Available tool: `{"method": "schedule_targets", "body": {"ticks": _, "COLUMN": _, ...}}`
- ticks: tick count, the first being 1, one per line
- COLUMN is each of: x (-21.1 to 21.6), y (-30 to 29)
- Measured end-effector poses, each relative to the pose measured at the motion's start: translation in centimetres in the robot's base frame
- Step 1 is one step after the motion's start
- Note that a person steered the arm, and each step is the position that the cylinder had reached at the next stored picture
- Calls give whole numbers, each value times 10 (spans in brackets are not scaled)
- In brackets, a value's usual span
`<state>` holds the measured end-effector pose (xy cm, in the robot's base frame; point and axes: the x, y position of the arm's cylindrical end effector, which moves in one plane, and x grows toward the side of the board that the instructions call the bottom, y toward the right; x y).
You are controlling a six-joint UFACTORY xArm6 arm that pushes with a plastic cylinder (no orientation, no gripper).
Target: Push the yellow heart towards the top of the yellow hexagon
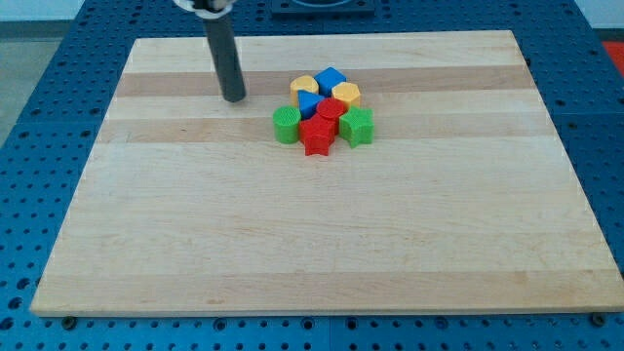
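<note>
The yellow heart (304,86) lies at the upper left of a tight cluster of blocks near the board's middle top. The yellow hexagon (346,94) lies at the cluster's upper right, with a blue block (331,77) between and above the two. My tip (234,97) rests on the board to the left of the cluster, a clear gap away from the yellow heart and touching no block.
The cluster also holds a second blue block (309,103), a red cylinder (330,109), a red star (317,136), a green cylinder (286,125) and a green star (357,126). All sit on a wooden board (312,244) over a blue table.
</note>
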<state>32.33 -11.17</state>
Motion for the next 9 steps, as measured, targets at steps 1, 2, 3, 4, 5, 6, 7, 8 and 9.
{"method": "schedule_targets", "body": {"ticks": 1, "x": 4, "y": 35}}
{"method": "schedule_targets", "body": {"ticks": 2, "x": 11, "y": 72}}
{"method": "schedule_targets", "body": {"ticks": 3, "x": 17, "y": 106}}
{"method": "schedule_targets", "body": {"ticks": 4, "x": 18, "y": 146}}
{"method": "schedule_targets", "body": {"ticks": 5, "x": 18, "y": 157}}
{"method": "schedule_targets", "body": {"ticks": 6, "x": 18, "y": 157}}
{"method": "schedule_targets", "body": {"ticks": 7, "x": 18, "y": 147}}
{"method": "schedule_targets", "body": {"ticks": 8, "x": 39, "y": 130}}
{"method": "schedule_targets", "body": {"ticks": 9, "x": 2, "y": 130}}
